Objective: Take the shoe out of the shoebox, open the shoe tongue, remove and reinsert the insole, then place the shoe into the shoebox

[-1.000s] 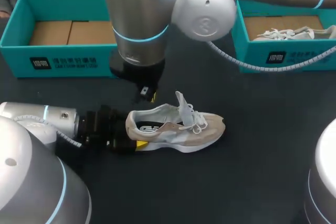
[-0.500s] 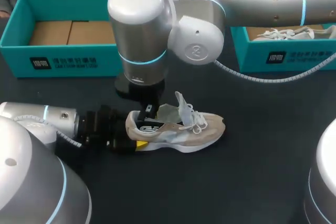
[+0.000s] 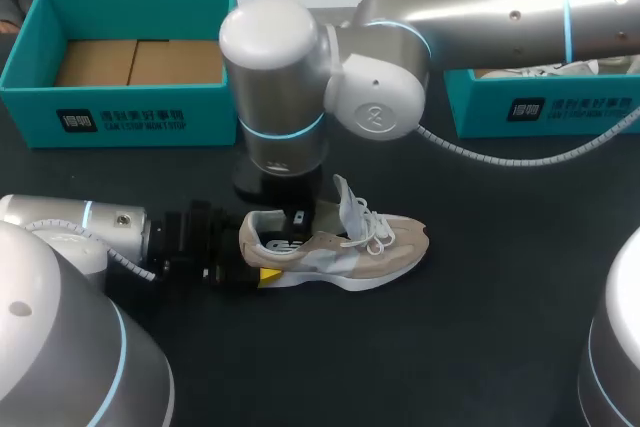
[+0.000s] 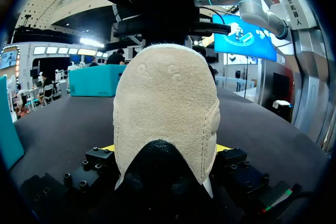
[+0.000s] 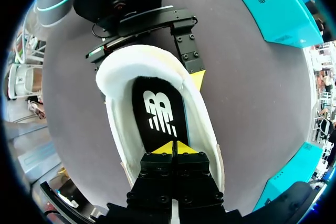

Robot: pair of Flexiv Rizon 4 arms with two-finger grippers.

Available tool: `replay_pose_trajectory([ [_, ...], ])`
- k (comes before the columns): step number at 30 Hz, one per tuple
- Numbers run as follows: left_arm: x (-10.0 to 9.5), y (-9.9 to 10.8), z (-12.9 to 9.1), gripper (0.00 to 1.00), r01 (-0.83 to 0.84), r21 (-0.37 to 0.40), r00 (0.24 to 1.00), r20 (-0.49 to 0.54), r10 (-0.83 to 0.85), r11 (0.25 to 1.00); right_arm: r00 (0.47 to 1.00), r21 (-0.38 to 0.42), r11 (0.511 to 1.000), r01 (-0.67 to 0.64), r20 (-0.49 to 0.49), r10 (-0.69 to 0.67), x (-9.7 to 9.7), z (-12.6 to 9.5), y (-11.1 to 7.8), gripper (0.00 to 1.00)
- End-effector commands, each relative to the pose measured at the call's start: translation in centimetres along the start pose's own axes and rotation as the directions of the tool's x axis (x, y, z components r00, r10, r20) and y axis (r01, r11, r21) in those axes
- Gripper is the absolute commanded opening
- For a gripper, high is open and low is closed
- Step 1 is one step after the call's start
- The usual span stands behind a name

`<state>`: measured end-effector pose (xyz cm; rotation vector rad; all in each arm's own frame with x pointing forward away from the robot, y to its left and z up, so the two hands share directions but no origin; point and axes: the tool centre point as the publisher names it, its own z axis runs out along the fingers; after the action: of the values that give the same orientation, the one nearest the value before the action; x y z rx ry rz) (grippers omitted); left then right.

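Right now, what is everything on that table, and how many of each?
Shoe: one, beige and white, lying on its sole mid-table, tongue raised.
Insole: one, black with a white logo, inside the shoe.
Left shoebox: one, teal, far left of the table, brown cardboard floor showing.
Right shoebox: one, teal, far right, partly behind the right arm.
Second shoe: one, white, inside the right shoebox, mostly hidden.
Table: one, dark grey, under everything.
Left pincer: one, black with yellow tips, clamped on the shoe's heel.
Right pincer: one, black with yellow tips, tips together, reaching down into the shoe over the insole.
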<state>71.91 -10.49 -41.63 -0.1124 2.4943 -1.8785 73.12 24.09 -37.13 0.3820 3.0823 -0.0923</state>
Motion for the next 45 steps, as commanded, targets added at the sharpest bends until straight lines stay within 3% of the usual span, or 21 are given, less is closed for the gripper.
replay_pose_trajectory([
  [1, 0.2, 0.3, 0.0, 0.0, 0.0, -0.003, 1.0, 0.0, 0.0, 1.0, 1.0, -0.009, 1.0, -0.002, -0.001, 0.002, -0.1, 0.2, -0.7, 0.0],
  [3, 0.2, 0.3, 0.0, 0.0, 0.0, -0.003, 1.0, 0.0, 0.0, 1.0, 1.0, -0.017, 1.0, -0.006, 0.0, 0.006, -0.2, 0.3, -0.9, 0.0],
  [4, 0.2, 0.3, 0.0, 0.0, 0.0, -0.003, 1.0, 0.0, 0.0, 1.0, 1.0, -0.019, 1.0, -0.012, 0.007, 0.012, -0.2, 0.2, -0.9, 0.19],
  [5, 0.2, 0.3, 0.0, 0.0, 0.0, -0.003, 1.0, 0.0, 0.0, 1.0, 1.0, -0.018, 1.0, -0.024, 0.002, 0.024, -0.3, 0.2, -1.0, 0.31],
  [7, 0.2, 0.3, 0.0, 0.0, 0.0, -0.003, 1.0, 0.0, 0.0, 1.0, 1.0, -0.019, 1.0, -0.025, 0.003, 0.025, -0.5, 0.2, -1.1, 0.42],
  [8, 0.2, 0.3, 0.0, 0.0, 0.0, -0.003, 1.0, 0.0, 0.0, 1.0, 1.0, -0.02, 0.999, -0.025, 0.003, 0.025, -0.7, 0.4, -1.0, 0.43],
  [16, 0.2, 0.3, 0.0, 0.0, 0.0, -0.003, 1.0, 0.0, 0.0, 1.0, 1.0, -0.03, 1.0, 0.002, 0.001, -0.002, -1.5, 1.6, -0.3, 0.4],
  [22, 0.2, 0.3, 0.0, 0.0, 0.0, -0.003, 1.0, 0.0, 0.0, 1.0, 0.999, -0.058, 0.998, 0.015, -0.03, -0.017, -1.2, 3.1, 0.5, 0.27],
  [26, 0.2, 0.3, 0.0, 0.0, 0.0, -0.003, 1.0, 0.0, 0.0, 1.0, 0.998, -0.06, 0.998, 0.028, -0.062, -0.032, -0.4, 4.0, 1.0, 0.24],
  [28, 0.2, 0.3, 0.0, 0.0, 0.0, -0.003, 1.0, 0.0, 0.0, 1.0, 0.997, -0.063, 0.998, 0.025, -0.078, -0.03, 0.1, 4.5, 1.1, 0.18],
  [29, 0.2, 0.3, 0.0, 0.0, 0.0, -0.003, 1.0, 0.0, 0.0, 1.0, 0.996, -0.058, 0.998, 0.028, -0.082, -0.033, 0.4, 4.7, 1.2, 0.04],
  [31, 0.2, 0.3, 0.0, 0.0, 0.0, -0.003, 1.0, 0.0, 0.0, 1.0, 0.996, -0.059, 0.998, 0.026, -0.088, -0.031, 0.8, 4.7, 1.3, 0.0],
  [37, 0.2, 0.3, 0.0, 0.0, 0.0, -0.003, 1.0, 0.0, 0.0, 1.0, 0.997, -0.056, 0.998, 0.0, -0.081, -0.004, 1.5, 3.2, 0.5, 0.0],
  [45, 0.2, 0.3, 0.0, 0.0, 0.0, -0.003, 1.0, 0.0, 0.0, 1.0, 0.997, -0.051, 0.996, -0.07, -0.048, 0.068, 1.0, -1.0, -1.9, 0.0],
])
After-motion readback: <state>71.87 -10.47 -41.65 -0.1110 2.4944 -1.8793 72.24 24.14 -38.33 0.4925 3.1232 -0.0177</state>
